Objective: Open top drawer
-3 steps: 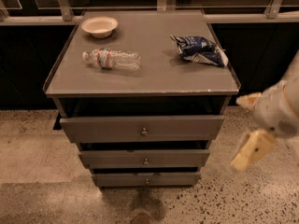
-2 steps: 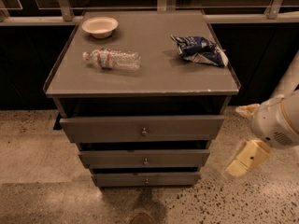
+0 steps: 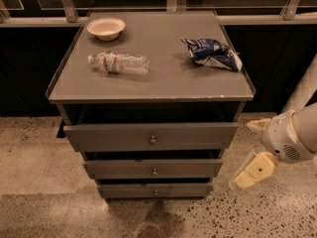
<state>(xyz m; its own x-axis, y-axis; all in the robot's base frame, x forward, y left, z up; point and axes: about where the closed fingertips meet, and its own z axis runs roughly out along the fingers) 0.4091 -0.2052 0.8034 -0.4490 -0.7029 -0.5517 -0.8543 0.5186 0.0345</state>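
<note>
two pale yellow fingers (image 3: 256, 168) spread wide apart, nothing between them, touching nothing. one finger points up-left, the other hangs down-left toward the floor. the gripper (image 3: 242, 155) sits low at the right of the scene, just beside the cabinet's right side, level with the drawers but clear of them. behind it a rounded white wrist housing (image 3: 290, 135), then a white arm tube (image 3: 303, 90) running up to the right edge.

the wide grey top drawer (image 3: 114, 135) is directly under the cabinet top, left of the gripper, with a dark gap above its flat front. small round metal knob (image 3: 153, 140) at its centre, well apart from the fingers. below it the mid-width grey drawer (image 3: 119, 168) and the narrowest grey drawer (image 3: 129, 190), each with a like knob.

on the flat grey cabinet top (image 3: 168, 78): small white round bowl (image 3: 105, 28) at far left, clear plastic water bottle (image 3: 119, 62) lying on its side nearer, crumpled blue snack bag (image 3: 212, 53) at far right. speckled stone floor (image 3: 39, 152) around the base.
</note>
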